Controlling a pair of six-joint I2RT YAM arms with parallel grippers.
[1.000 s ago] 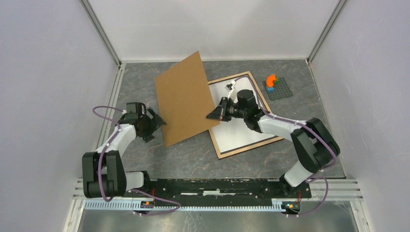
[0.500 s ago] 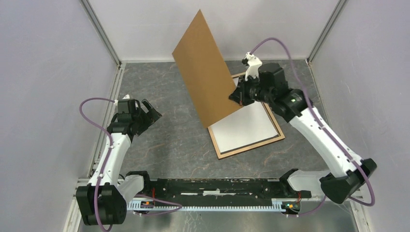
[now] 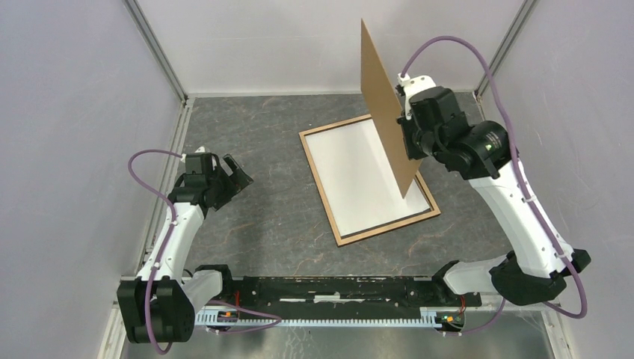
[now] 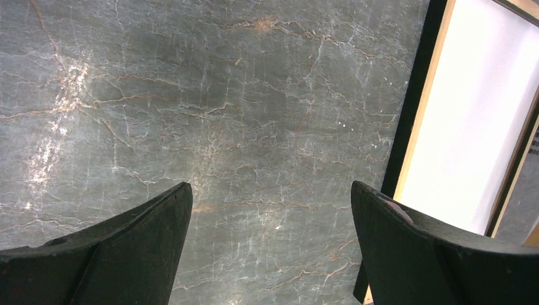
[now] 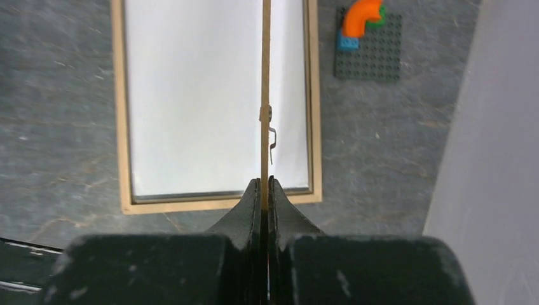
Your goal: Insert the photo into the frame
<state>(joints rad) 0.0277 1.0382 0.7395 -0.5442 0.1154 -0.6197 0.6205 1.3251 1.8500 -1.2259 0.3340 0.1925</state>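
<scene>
The frame [image 3: 321,188] lies flat on the table with a light wood rim, and a white surface [image 3: 351,176] fills its opening. No printed photo is in view. My right gripper [image 3: 408,140] is shut on the edge of a brown backing panel [image 3: 385,105], holding it upright above the frame's right side. The right wrist view shows the panel [image 5: 265,76] edge-on between the shut fingers of that gripper [image 5: 264,181], over the frame [image 5: 216,204]. My left gripper [image 3: 239,176] hangs open and empty over bare table left of the frame; in its own view this gripper [image 4: 270,187] has the frame [image 4: 407,127] at the right.
A small grey studded plate [image 5: 375,57] with an orange piece [image 5: 361,16] sits beyond the frame's far right corner. White walls close in the table on the left, back and right. A small metal clip [image 5: 272,143] sticks out of the panel's face.
The right arm has swung the brown panel from leaning over the frame's left side to standing upright over its right side, baring the white surface. The left gripper rose a little higher over the table.
</scene>
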